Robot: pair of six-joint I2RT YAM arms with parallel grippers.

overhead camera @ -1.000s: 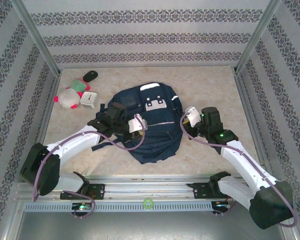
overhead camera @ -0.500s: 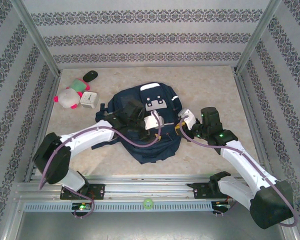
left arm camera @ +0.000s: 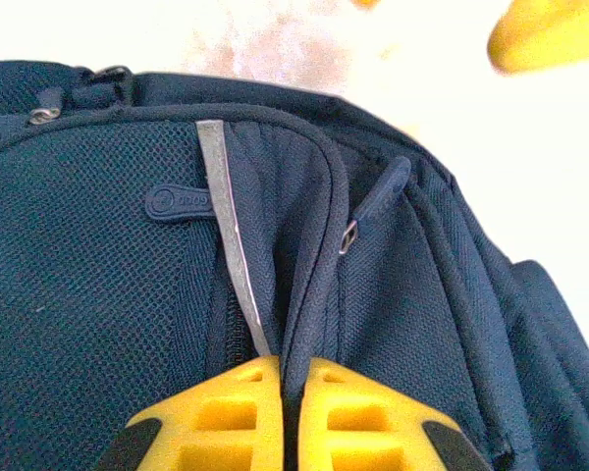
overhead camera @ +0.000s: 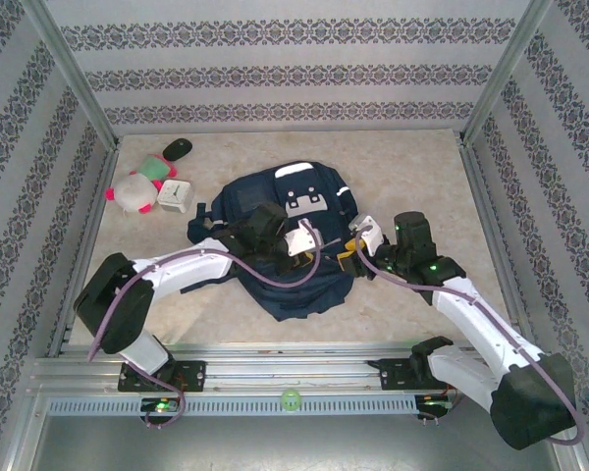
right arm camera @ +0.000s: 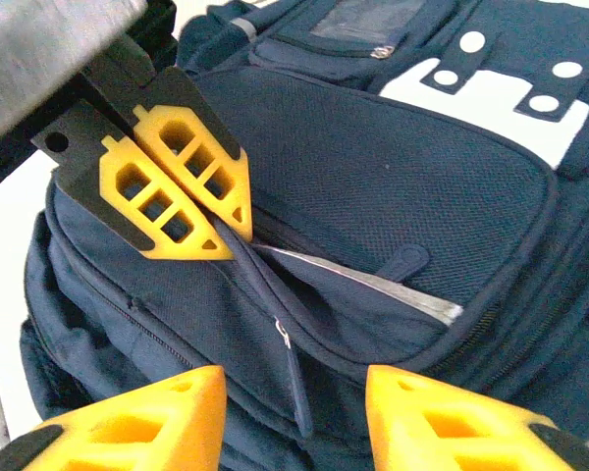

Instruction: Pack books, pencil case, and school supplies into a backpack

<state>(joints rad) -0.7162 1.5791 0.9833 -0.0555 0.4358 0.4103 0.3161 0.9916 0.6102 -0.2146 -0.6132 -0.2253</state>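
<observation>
A large dark navy backpack (overhead camera: 287,294) lies flat in the middle of a pale marbled surface (overhead camera: 402,177), its top end with white patches (overhead camera: 304,201) pointing away from the arm bases. Both arms reach in over it and meet near its right-hand middle.

The left hand (overhead camera: 319,257) is pinched tight. Seen from the left wrist, its yellow fingers (left arm camera: 245,412) are pressed together on a raised fold of navy fabric beside a zip opening. A thin grey strip (left arm camera: 226,216) runs along that opening, and a dark zip pull (left arm camera: 373,201) lies just to its right.

The right hand (overhead camera: 351,253) is open and holds nothing. From the right wrist, its two yellow fingers (right arm camera: 442,417) stand apart at the bottom of the view, above the backpack's front. The zip pull (right arm camera: 293,378) lies on the fabric between them. Just beyond, the left hand (right arm camera: 234,243) grips the fold.

At the far left of the surface, well apart from the backpack, a pink-and-white plush toy (overhead camera: 133,193) sits beside a small white square clock (overhead camera: 176,195).
</observation>
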